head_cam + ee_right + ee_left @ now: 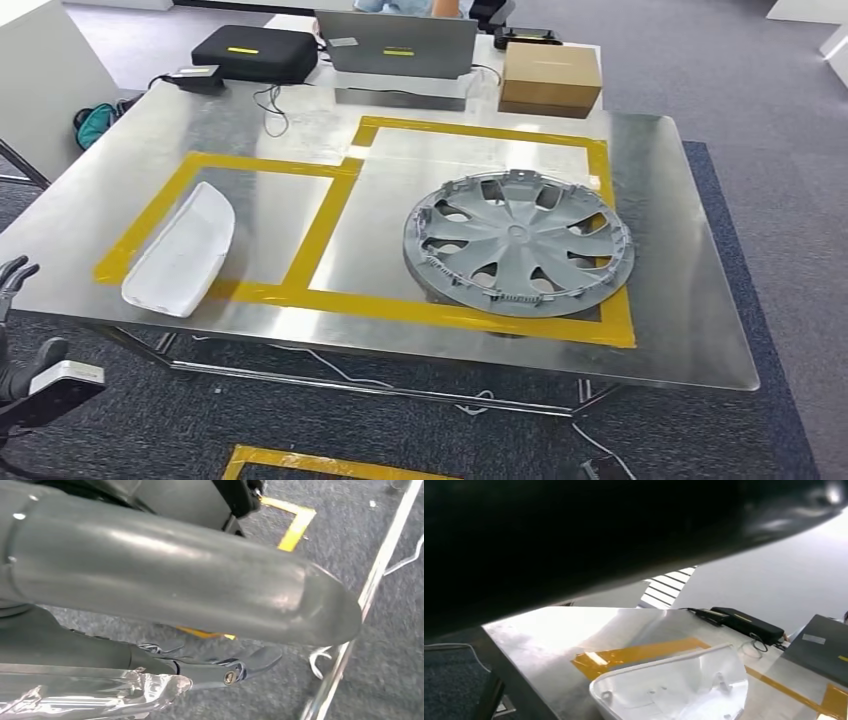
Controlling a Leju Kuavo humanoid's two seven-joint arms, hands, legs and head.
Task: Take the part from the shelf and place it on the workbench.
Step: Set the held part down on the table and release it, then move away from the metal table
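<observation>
One white part (180, 250) lies on workbench (690, 330), apart from left hand's fingers (14, 280).

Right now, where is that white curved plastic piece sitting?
In the head view the white part lies on the metal workbench, on its left side inside the smaller yellow-taped box, left of the grey wheel cover.
</observation>
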